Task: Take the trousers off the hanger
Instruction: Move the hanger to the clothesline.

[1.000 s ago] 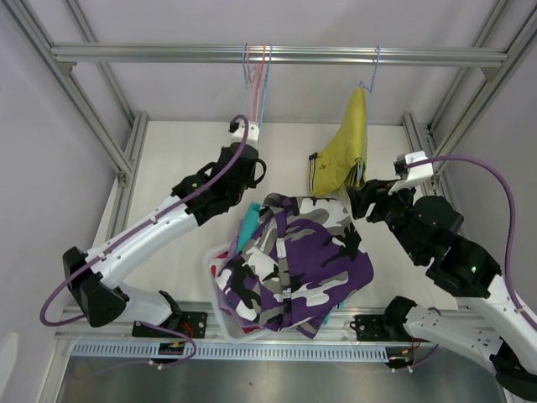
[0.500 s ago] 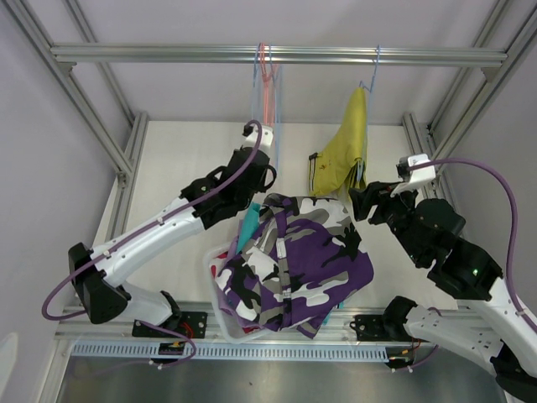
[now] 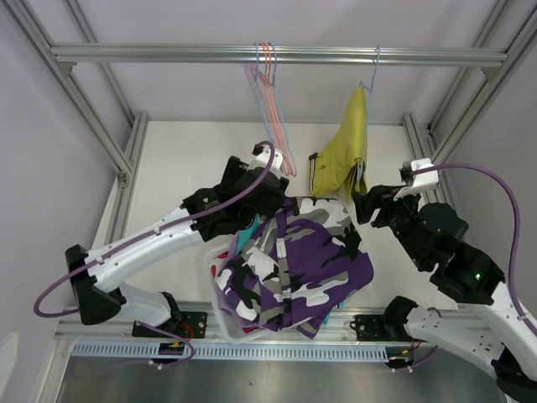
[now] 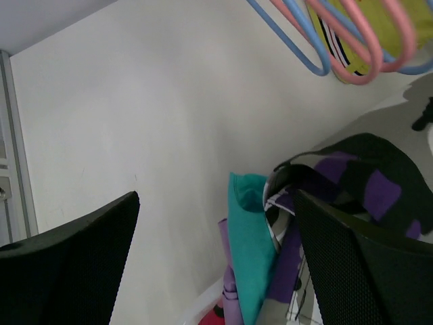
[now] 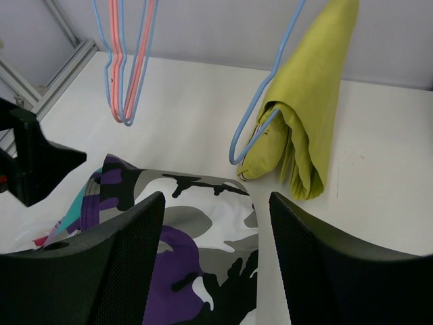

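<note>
The trousers (image 3: 352, 138) left on a hanger are a mustard yellow pair. They're draped over a blue hanger (image 3: 375, 67) hooked on the aluminium rail (image 3: 168, 54), upper right of centre in the top view. In the right wrist view they fill the upper right corner, folded and bunched up, with the low end hanging close to the white tabletop (image 3: 185, 168). Can't tell if it actually touches.

The other pairs are off the rail, heaped in a white tub (image 3: 225, 317) at lower centre of the top view. The purple-black-white camouflage shorts (image 3: 310, 252) are spread over the top and cover most of the heap. The teal shorts (image 4: 247, 244) poke out at its left edge, and the left wrist view shows a sliver of lilac cloth (image 4: 224, 264) right beside them.

A bunch of empty pink and blue hangers (image 3: 268, 84) hangs tilted on the rail, left of the trousers.

Left gripper (image 4: 216, 203) has its jaws spread wide with nothing between them. It sits over the upper left edge of the heap, under the empty hangers. Right gripper (image 5: 215, 203) has its jaws apart too, also empty. It's just right of the heap's upper corner, near the low end of the trousers and facing them, with no contact that I can see.
</note>
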`<state>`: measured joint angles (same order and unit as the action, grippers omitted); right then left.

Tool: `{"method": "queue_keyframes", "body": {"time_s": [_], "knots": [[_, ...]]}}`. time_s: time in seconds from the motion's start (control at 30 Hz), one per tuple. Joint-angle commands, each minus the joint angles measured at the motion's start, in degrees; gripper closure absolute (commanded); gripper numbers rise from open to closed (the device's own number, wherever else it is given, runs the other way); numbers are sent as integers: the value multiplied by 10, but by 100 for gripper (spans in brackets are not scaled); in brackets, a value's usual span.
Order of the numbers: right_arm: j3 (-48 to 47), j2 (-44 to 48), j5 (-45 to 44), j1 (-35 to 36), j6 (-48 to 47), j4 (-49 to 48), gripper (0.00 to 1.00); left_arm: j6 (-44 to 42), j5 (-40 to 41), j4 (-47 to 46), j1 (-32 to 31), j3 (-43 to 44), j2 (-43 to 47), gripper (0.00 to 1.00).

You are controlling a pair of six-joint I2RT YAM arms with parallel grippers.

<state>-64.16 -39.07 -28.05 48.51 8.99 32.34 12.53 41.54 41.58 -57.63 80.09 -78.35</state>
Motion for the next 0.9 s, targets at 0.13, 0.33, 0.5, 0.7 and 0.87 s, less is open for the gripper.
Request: {"method": "queue_keyframes", "body": {"time_s": [0.13, 0.33, 0.5, 0.7, 0.87], "knots": [[2, 22, -3, -2, 1, -5, 32, 71, 50, 162, -99, 123, 52, 1], [-2, 48, -8, 0, 2, -4, 32, 76, -21, 190, -165, 278, 76, 1], [-28, 65, -14, -1, 8, 6, 30, 5, -80, 22, -159, 270, 90, 1], [-45, 102, -22, -1, 14, 24, 27, 14, -205, 10, -99, 429, -44, 0], [-46, 153, -23, 1, 38, 45, 27, 79, -375, -11, -2, 524, -172, 1]]}}
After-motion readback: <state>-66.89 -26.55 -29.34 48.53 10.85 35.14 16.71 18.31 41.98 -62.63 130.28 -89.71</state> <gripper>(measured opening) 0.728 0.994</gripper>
